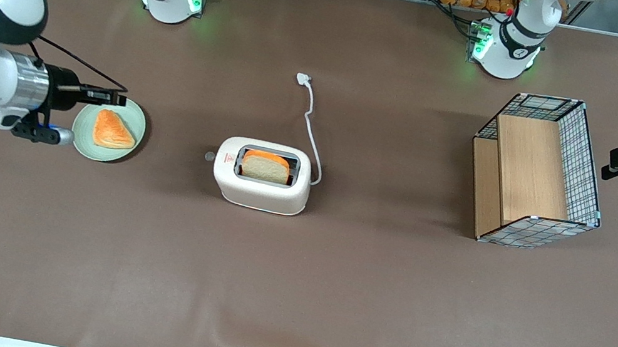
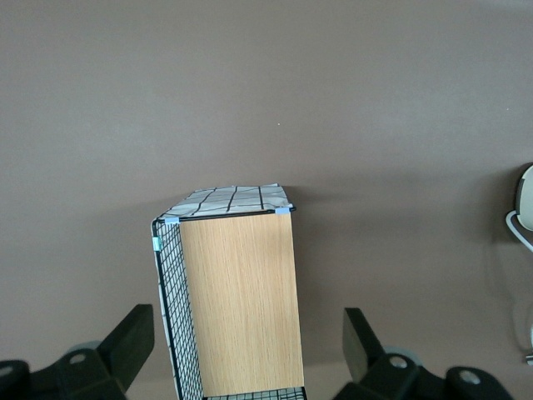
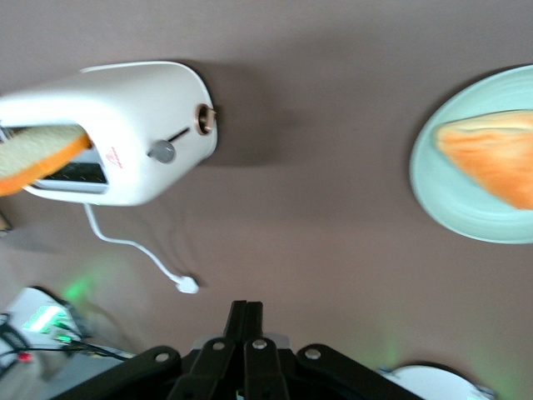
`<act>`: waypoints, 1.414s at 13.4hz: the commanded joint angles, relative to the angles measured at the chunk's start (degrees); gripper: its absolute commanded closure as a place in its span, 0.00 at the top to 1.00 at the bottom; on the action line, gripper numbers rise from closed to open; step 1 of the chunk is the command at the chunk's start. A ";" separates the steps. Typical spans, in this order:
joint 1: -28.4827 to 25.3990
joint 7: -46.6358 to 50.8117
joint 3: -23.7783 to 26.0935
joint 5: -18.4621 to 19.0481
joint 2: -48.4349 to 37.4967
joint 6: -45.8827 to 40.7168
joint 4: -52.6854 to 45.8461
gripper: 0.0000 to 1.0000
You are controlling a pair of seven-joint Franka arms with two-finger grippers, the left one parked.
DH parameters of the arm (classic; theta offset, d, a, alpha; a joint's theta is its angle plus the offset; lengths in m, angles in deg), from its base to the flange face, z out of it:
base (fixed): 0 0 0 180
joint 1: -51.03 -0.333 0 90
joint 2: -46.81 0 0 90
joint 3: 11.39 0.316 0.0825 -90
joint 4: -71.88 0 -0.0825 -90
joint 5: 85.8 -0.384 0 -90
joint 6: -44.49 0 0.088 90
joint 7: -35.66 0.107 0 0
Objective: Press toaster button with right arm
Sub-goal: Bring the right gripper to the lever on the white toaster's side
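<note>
Brown cloth covers the table [image 1: 328,279]. We read no writing on the toaster [image 1: 262,177] mid-table, only its red triangle sticker [image 3: 116,156]. Its button [image 3: 161,151] faces the gripper [image 1: 117,98], closed, empty, above the plate [image 1: 108,129].

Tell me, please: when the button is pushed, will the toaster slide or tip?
The toaster looks broad and low, so tipping seems unlikely. It stands free on the smooth brown table, so it may slide. The toaster button rides a slot on the end wall, so a downward press should hold it. The shut tool is above the green plate.
</note>
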 commanded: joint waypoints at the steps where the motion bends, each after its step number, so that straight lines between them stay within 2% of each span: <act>1: 0.09 -0.32 0.32 -6.27 -1.71 7.72 7.27 0.00; 6: -4.91 -0.23 0.32 -9.09 -1.97 17.59 11.24 0.00; 11: -10.89 -0.06 0.41 -9.36 -1.01 29.18 14.84 0.00; 16: -12.31 -0.06 0.41 -9.45 0.83 31.13 15.73 0.00; 19: -13.36 -0.15 0.41 -11.64 2.50 34.29 15.64 0.00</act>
